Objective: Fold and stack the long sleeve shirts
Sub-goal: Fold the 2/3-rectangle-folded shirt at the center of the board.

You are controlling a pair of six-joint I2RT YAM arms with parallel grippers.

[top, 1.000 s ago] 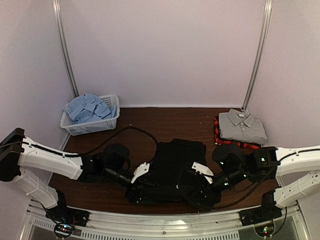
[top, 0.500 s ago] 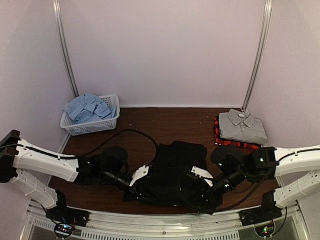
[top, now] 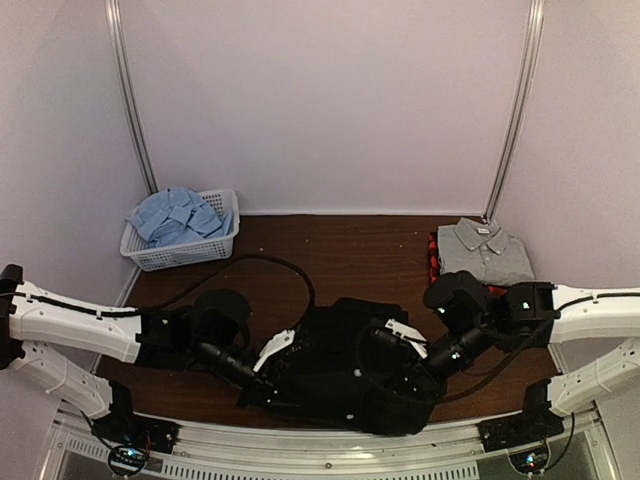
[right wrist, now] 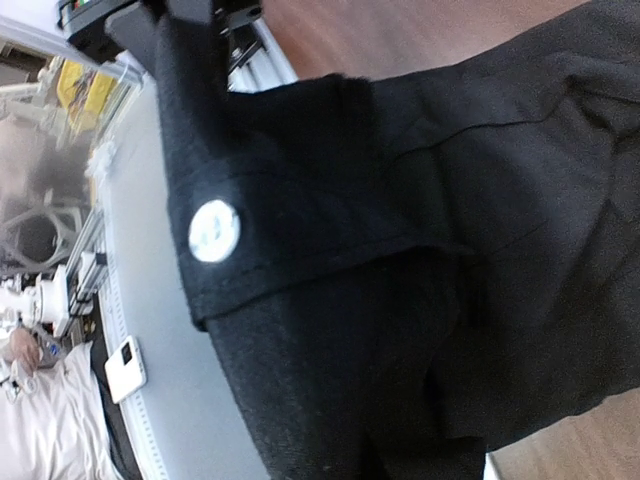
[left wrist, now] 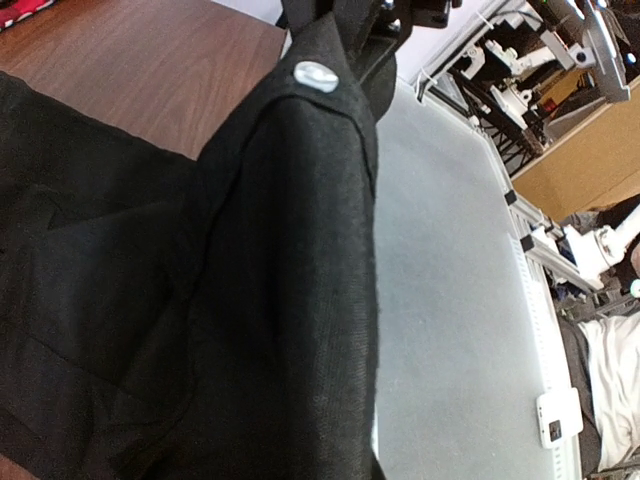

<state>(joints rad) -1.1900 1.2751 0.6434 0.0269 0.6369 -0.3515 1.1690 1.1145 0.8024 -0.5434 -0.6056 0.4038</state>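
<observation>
Left wrist: black shirt [left wrist: 250,300] hides its own fingers.

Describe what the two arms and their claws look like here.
Both the left arm and right arm have white tubular links with bulky black joints and wrists. The left claw and right claw are black with white end pieces. A black cable loops from the left arm; small green lights dot the right.
</observation>
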